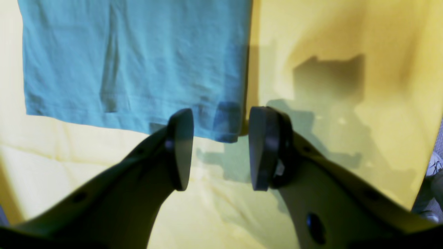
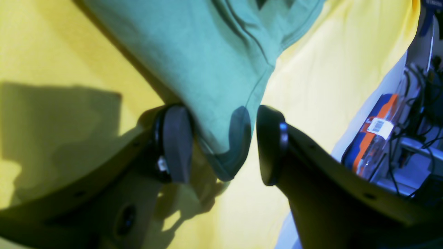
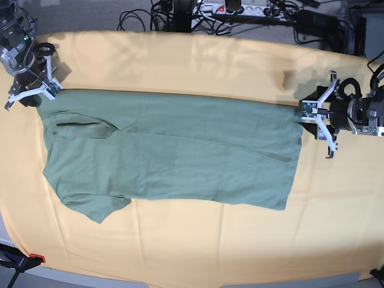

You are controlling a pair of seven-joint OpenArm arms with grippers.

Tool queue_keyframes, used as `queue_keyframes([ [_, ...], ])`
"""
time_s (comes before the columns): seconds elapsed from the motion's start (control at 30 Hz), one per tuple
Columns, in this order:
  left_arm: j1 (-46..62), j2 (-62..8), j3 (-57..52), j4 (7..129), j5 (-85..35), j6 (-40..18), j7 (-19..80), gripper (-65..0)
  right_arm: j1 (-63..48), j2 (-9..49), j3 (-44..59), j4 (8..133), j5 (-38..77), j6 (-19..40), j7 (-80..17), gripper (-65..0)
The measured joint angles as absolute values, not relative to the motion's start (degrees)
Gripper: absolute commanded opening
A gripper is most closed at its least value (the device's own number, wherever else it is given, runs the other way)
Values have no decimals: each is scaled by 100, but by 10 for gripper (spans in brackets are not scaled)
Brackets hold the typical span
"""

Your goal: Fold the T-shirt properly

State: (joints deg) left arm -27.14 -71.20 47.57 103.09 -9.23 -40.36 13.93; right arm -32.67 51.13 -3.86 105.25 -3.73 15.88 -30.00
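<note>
The sage-green T-shirt (image 3: pixel 174 150) lies flat on the yellow-orange cloth (image 3: pixel 180 60), hem at the right, a sleeve at the lower left. My left gripper (image 3: pixel 313 113) is at the shirt's upper hem corner. In the left wrist view the left gripper (image 1: pixel 220 148) is open, and the shirt's corner (image 1: pixel 226 128) lies between and just beyond its pads. My right gripper (image 3: pixel 31 93) is at the shirt's upper left corner. In the right wrist view the right gripper (image 2: pixel 223 145) is open, with a hanging fold of the shirt (image 2: pixel 221 145) between its jaws.
Cables and a power strip (image 3: pixel 234 9) run along the back beyond the cloth. An orange and blue box (image 2: pixel 375 131) and wires lie off the table edge beside the right gripper. A red clamp (image 3: pixel 36 259) sits at the front left corner.
</note>
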Motion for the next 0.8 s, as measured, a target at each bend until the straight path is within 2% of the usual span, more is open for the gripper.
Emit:
queue_keyframes([
  [0.07,-2714,-7124,4757,10309,-923,-4036,1393,-390,-3267,5111,-388,10525,-451,1608,-2998,-465],
  [0.17,-2714,-7118,4757,10309,-923,-4036,1393,-390,-3264,5111,-388,10525,-445,1605,-3000,-642],
  [0.2,-2714,-7122,4757,10309,-926,-4036,1393,-402,-3267,5111,-388,10525,-454,1605,-2998,-650],
  [0.3,-2714,-7122,4757,10309,-923,-4036,1393,-528,-3267,5111,-388,10525,-456,1605,-3000,-650],
  [0.33,-2716,-7122,4757,10309,-926,-4036,1393,-545,-3267,5111,-388,10525,-456,1605,-3000,-650],
  [0.4,-2714,-7122,4757,10309,-1044,-4036,1393,-541,-3267,5111,-388,10525,-454,1605,-3000,-650],
  [0.57,-2679,-7124,4757,10313,-1057,-4036,1396,-317,-3267,5111,-388,10525,-454,1605,-3002,-650],
  [0.73,-2552,-7122,4757,10313,-1050,-4034,1396,-305,-3267,5111,-388,10525,-454,1605,-3004,-650],
  [0.8,-2423,-7076,4757,10313,-648,-4036,1404,-305,-3267,5111,-388,10525,-454,1559,-3006,-650],
])
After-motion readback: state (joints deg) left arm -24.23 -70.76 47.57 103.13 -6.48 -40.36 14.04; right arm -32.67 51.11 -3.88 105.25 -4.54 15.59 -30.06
